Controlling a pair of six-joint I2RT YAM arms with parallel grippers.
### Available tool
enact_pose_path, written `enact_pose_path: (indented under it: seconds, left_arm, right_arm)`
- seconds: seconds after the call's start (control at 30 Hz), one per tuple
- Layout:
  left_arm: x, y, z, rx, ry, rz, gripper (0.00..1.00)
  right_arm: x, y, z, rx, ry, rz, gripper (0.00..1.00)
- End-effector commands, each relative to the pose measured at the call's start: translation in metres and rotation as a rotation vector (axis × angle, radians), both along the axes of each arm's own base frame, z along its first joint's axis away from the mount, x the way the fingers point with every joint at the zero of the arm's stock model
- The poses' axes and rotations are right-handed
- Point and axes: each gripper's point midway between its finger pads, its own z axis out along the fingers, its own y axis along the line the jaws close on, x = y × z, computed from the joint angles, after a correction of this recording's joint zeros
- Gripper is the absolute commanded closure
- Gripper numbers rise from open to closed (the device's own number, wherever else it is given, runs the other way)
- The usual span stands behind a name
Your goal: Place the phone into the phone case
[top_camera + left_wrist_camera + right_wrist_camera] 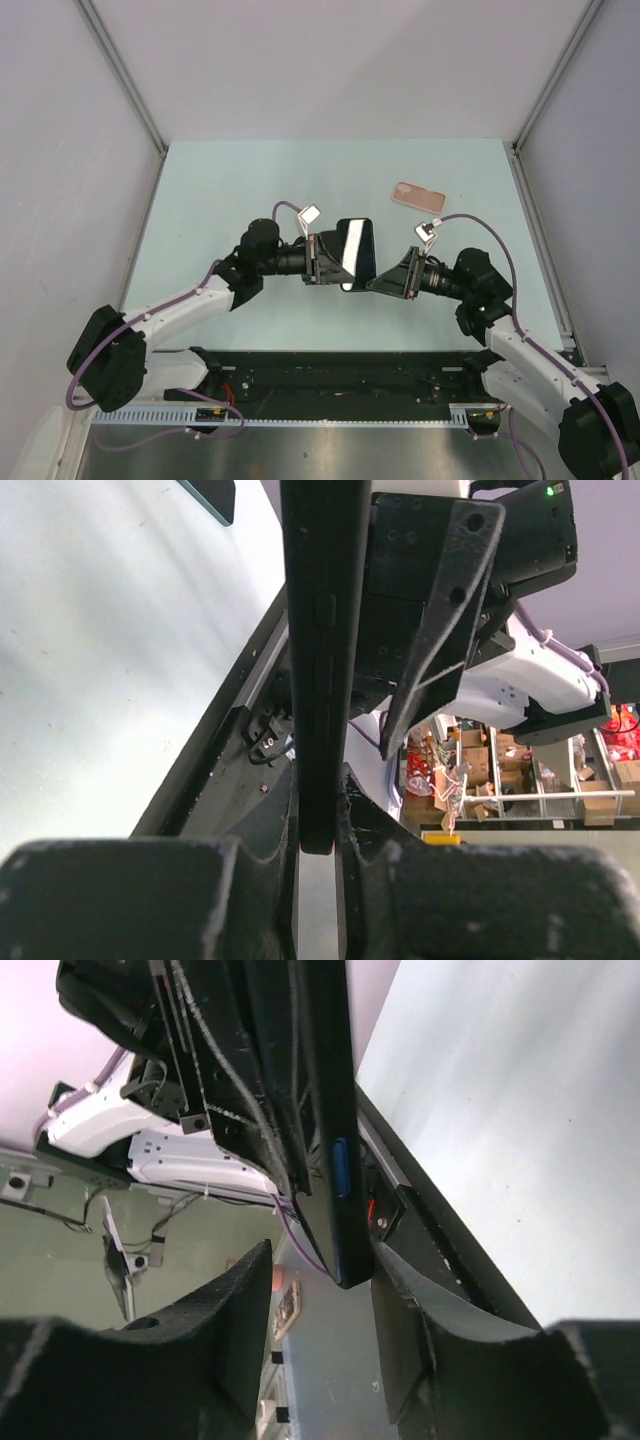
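Left claw (328, 262) clamps the phone (357, 250) aloft, right claw (386, 280) gapes around it, case (418, 196) lies empty on the worktop (250, 190)

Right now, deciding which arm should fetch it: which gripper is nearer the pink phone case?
Right. In the top view, the right gripper sits just below and left of the phone case. The left gripper is farther left, beyond the phone between them.

The left fingers (120, 900) look like grainy, matt black plastic. Between them the phone (357, 250) has a glossy, mirror-smooth face. Beneath them the counter (250, 180) is smooth and matt.
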Motion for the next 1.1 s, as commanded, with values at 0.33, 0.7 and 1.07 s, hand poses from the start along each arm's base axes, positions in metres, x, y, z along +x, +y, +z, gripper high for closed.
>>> enact_pose_path:
  seconds: [0.33, 0.7, 1.07]
  left_arm:
    - [0.014, 0.003, -0.015, 0.195, -0.162, 0.051, 1.0]
    - [-0.024, -0.003, -0.003, 0.041, -0.143, -0.129, 1.0]
    - [-0.044, 0.0, 0.006, -0.016, -0.125, -0.231, 1.0]
  right_arm:
    - [0.019, 0.004, 0.024, 0.043, -0.026, -0.118, 1.0]
    - [0.028, -0.004, 0.021, -0.106, -0.129, -0.146, 0.29]
    - [0.046, 0.0, 0.03, -0.071, -0.178, -0.1, 0.33]
